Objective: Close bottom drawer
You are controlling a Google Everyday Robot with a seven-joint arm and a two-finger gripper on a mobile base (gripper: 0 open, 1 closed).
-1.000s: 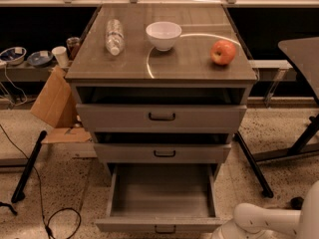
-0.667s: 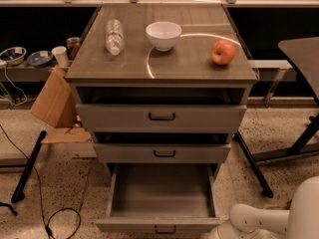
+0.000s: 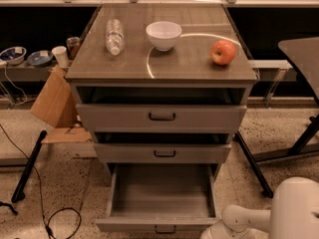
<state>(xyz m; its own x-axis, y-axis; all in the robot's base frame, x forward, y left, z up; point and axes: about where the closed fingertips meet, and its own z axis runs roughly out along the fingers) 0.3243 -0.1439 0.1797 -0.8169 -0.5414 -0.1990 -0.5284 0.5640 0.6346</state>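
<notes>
The bottom drawer (image 3: 159, 198) of the grey cabinet (image 3: 164, 63) is pulled far out, and its plain grey box is empty. Its low front (image 3: 134, 226) with a small black handle (image 3: 165, 229) sits at the lower edge of the view. The middle drawer (image 3: 162, 153) and the top drawer (image 3: 162, 117) each stand slightly open. My white arm (image 3: 239, 220) comes in at the bottom right, just right of the bottom drawer's front corner. My gripper is out of view below the picture's lower edge.
On the cabinet top lie a plastic bottle (image 3: 114, 36), a white bowl (image 3: 163, 35) and a red apple (image 3: 223, 52). Cardboard (image 3: 55, 101) leans at the left. A black pole (image 3: 27, 168) and cable (image 3: 60, 223) lie on the floor at left. Black table legs (image 3: 251, 163) stand at right.
My white arm has risen further into view at the bottom right and shifted slightly towards the bottom drawer's front. The drawers have not moved.
</notes>
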